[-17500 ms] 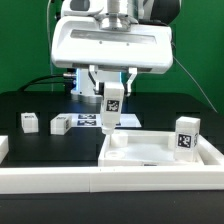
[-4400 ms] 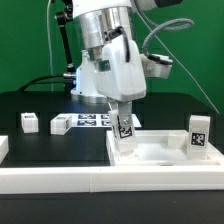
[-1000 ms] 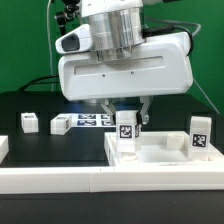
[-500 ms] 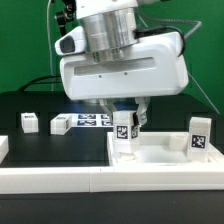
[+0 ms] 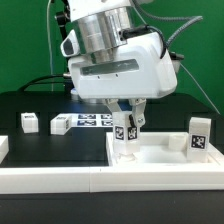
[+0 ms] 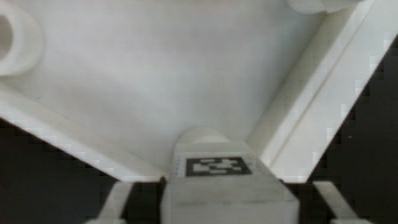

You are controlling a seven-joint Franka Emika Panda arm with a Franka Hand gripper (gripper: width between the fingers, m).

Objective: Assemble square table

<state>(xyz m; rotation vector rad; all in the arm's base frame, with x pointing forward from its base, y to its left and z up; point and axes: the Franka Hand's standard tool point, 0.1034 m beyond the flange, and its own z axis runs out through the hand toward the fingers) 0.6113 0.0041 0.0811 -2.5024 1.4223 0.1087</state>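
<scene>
Count: one square slab (image 5: 165, 156), four legs, one claw (image 5: 126, 124), one marker board (image 5: 90, 121), one long border bar (image 5: 80, 181). The slab lies flat on the black tabletop (image 5: 50, 150) toward the exterior view's right, rim up, just behind the border bar. Legs: the held leg (image 5: 123, 142) stands upright at the slab's corner on the exterior view's left. The standing leg (image 5: 200, 133) is upright at the slab's corner on the exterior view's right, well apart from the claw. The two loose ones lie on the tabletop at the exterior view's left: the far loose leg (image 5: 29, 121) and the near loose leg (image 5: 60, 125), the latter just beside the marker board. Every leg shows a black-and-white tag. Arm: it comes down from above, wrist pointing straight at the slab, and the broad white wrist housing (image 5: 125, 65) is skewed, so it sits higher on the exterior view's right than on the left. The claw is at a narrow spread, one finger on each side of the held leg's upper half, clamped on it. The wrist view looks down past the leg's tagged top (image 6: 219, 165) into the slab's corner where two rims meet. One round socket (image 6: 9, 40) shows in the slab floor, apart from that leg. I cannot tell whether the held leg's foot is fully seated.
</scene>
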